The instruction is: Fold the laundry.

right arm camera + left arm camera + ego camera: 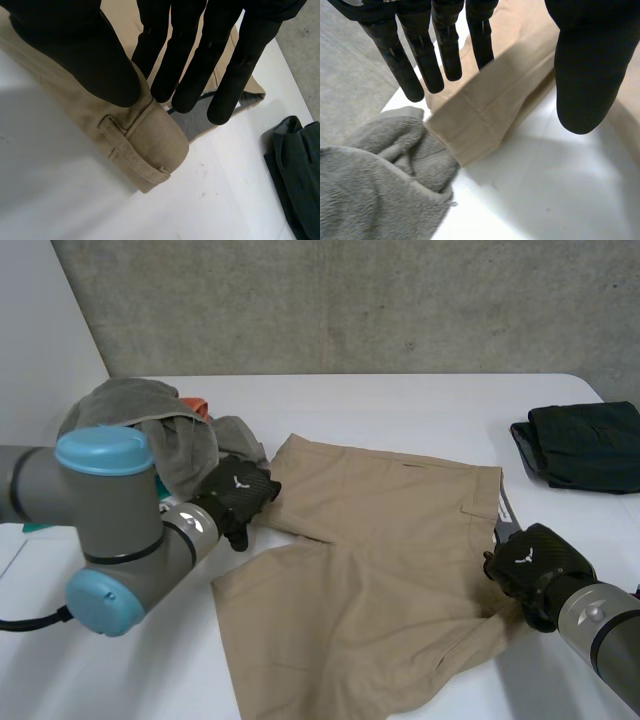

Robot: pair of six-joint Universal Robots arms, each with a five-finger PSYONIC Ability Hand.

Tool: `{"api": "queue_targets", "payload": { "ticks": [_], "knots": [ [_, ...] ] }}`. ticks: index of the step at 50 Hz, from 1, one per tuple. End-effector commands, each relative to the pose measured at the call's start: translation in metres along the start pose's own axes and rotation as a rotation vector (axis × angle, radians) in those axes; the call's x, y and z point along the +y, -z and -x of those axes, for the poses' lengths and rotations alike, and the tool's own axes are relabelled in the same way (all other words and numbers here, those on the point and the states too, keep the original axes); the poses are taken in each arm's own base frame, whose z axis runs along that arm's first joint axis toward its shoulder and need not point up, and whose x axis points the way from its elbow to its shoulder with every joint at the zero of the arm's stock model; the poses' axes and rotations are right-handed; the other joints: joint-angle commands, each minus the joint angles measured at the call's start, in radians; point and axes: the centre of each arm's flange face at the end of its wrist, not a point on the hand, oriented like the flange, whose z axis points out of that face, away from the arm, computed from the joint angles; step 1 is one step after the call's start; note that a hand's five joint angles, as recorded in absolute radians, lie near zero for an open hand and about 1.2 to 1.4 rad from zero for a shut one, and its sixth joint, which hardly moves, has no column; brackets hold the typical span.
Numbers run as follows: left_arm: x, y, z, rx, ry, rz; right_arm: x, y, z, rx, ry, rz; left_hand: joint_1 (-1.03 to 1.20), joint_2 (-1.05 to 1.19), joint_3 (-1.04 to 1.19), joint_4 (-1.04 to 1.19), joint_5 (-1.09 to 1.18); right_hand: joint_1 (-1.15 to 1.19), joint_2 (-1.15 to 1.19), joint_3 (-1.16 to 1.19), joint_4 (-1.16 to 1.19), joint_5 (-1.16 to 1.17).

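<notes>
Tan shorts lie spread on the white table, legs toward my left arm and waistband toward my right. My left hand hovers over the hem of the far leg. Its fingers are straight and its thumb stands well apart, so it is open and grips nothing. My right hand is at the waistband, which curls up beside a belt loop. There the thumb and the fingers pinch the band.
A grey towel pile with something orange in it lies just beyond the left hand, touching the shorts' hem. A folded dark green garment sits at the far right.
</notes>
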Motion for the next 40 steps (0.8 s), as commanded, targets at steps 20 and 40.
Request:
{"api": "queue_targets", "payload": {
  "ticks": [20,40],
  "knots": [
    [-0.044,0.175,-0.085,0.184,0.527,0.189,-0.031,-0.03,-0.034,0.008,-0.297,-0.151,0.045,0.04,0.033,0.048,0.051,0.273,0.22,0.201,0.195,0.207],
    [-0.011,0.147,-0.115,0.125,0.465,0.343,-0.023,-0.035,-0.042,0.048,-0.3,-0.148,0.905,0.9,0.893,0.908,0.911,0.273,0.22,0.201,0.195,0.207]
  ]
}}
